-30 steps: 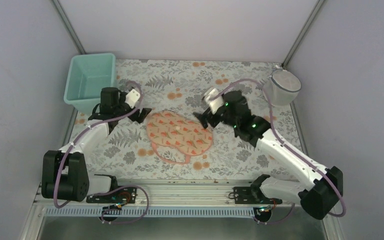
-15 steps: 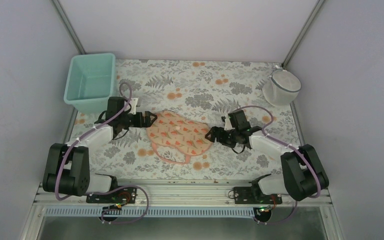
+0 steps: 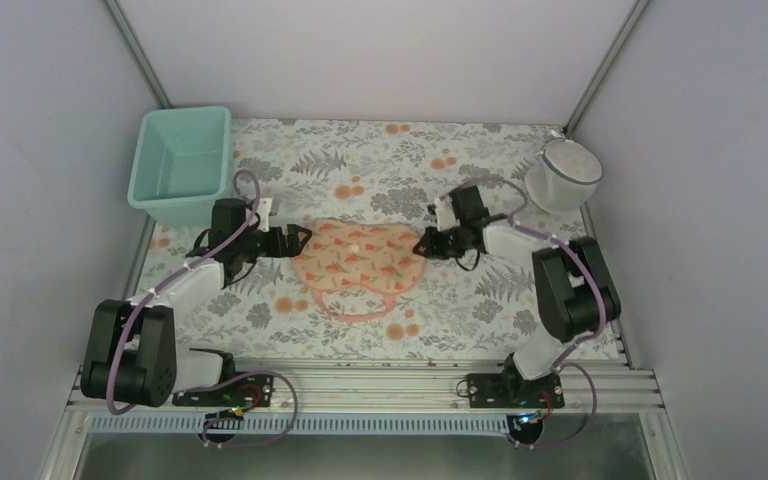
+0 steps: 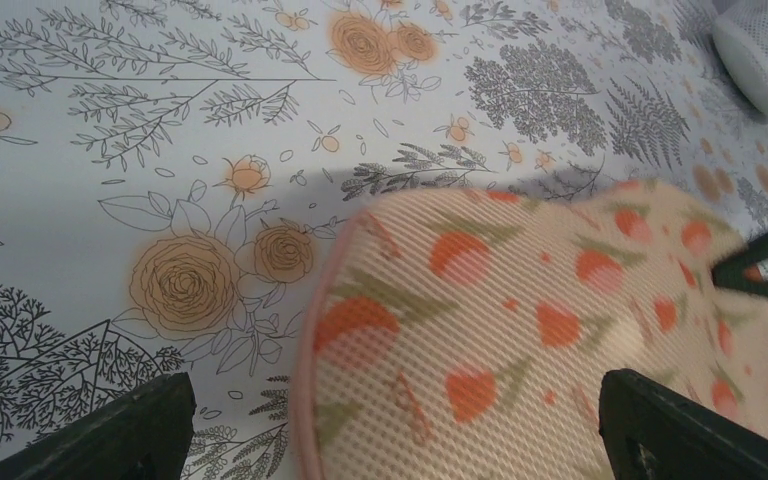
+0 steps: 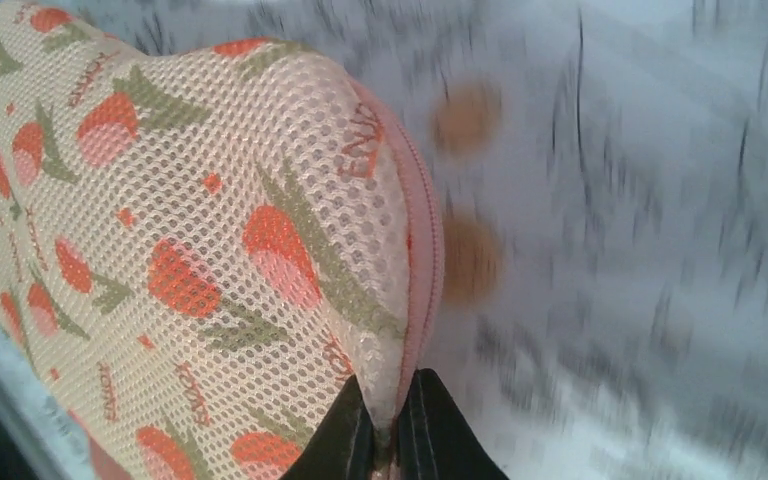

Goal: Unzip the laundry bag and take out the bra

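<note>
The laundry bag [image 3: 358, 262], a peach-pink mesh pouch with orange-red print, lies flat at the table's middle. My right gripper [image 3: 423, 243] is shut on its right edge; in the right wrist view the black fingertips [image 5: 352, 440] pinch the mesh and the pink zip rim [image 5: 423, 250] of the laundry bag [image 5: 190, 240]. My left gripper [image 3: 303, 238] stands open and low at the bag's left end, one finger left of the laundry bag [image 4: 540, 330] and the other over it in the left wrist view. The bra is hidden.
A teal tub [image 3: 182, 160] stands at the back left. A white mesh basket [image 3: 563, 172] sits at the back right, its edge also showing as the white mesh basket [image 4: 765, 50]. The floral cloth [image 3: 380, 160] covers the table.
My right gripper came down to the bag's right edge and shut on it, then swung toward the back, turning the bag a little. My left gripper dropped to the bag's left end, still open.
</note>
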You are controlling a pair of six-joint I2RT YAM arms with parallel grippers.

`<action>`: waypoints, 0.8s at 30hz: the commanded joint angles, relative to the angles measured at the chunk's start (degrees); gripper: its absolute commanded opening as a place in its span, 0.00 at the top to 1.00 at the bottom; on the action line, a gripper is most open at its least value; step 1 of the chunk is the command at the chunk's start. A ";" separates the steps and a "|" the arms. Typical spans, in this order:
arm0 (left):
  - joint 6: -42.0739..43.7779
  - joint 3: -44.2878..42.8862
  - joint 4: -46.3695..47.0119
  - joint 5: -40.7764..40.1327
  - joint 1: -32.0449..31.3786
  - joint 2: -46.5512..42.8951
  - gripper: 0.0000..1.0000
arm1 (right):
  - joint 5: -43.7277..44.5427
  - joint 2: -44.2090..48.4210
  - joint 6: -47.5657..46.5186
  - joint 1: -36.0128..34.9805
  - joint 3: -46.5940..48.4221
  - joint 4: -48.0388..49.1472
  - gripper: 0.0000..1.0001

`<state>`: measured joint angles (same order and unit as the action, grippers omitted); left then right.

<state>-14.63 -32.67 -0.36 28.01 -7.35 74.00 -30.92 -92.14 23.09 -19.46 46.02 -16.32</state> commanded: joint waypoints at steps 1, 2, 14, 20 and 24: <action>1.45 1.25 2.07 0.11 0.15 -2.55 0.00 | 4.38 -7.66 -24.90 0.34 12.10 -8.04 0.96; 2.28 1.24 2.34 0.82 0.15 -3.14 0.00 | 4.28 -8.63 -30.26 -0.07 15.08 -10.12 0.96; 27.92 -2.03 -0.63 20.73 0.15 -6.89 0.00 | 16.07 -6.32 -64.32 -6.71 29.01 -24.69 0.96; 42.19 -5.51 -8.28 28.10 -0.15 -7.78 0.00 | 3.58 10.45 -73.71 -7.11 17.17 -9.62 0.96; 44.19 -6.90 -10.22 27.51 -2.55 -7.26 0.00 | 2.09 13.97 -76.29 -8.87 16.46 -8.50 0.96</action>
<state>22.02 -37.45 -6.81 51.64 -7.88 67.00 -24.47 -80.23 -46.28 -26.70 63.20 -30.39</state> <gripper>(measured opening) 0.999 0.054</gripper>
